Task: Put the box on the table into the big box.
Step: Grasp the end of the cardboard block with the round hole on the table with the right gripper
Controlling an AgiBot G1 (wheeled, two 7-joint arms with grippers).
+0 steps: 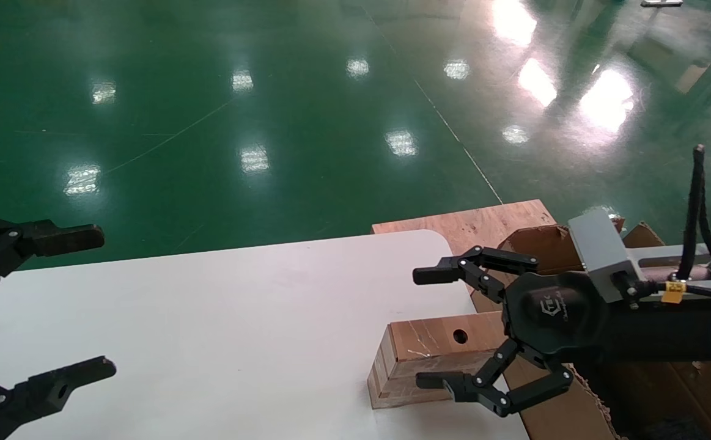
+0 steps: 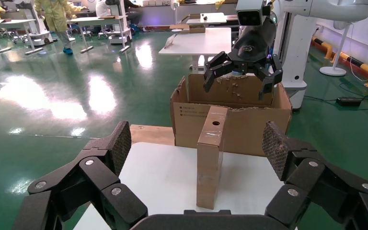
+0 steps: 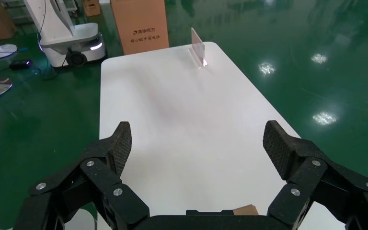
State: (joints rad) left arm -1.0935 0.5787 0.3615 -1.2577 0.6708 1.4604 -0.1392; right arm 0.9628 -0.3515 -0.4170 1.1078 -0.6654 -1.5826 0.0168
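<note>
Standing on its narrow edge on the worktop (image 1: 221, 330), at the end next to the big box (image 2: 239, 122): one box (image 1: 419, 360), round hole in the narrow top face, striped layered edge showing. Just beyond the worktop's end, one big box with ragged torn flaps and small black print on one side; interior not readable from these views. Under and behind it, one plywood board (image 1: 471, 223) on the green floor (image 1: 269, 110).

Hovering over the box, reaching in from the big box side: right end effector (image 1: 431, 330), fingers spread wide, one on each side of the box, touching nothing visible. At the opposite end of the worktop from the box: left end effector (image 1: 95, 302), likewise spread wide and empty, pointed toward the box.

Two end effectors, two cartons.
</note>
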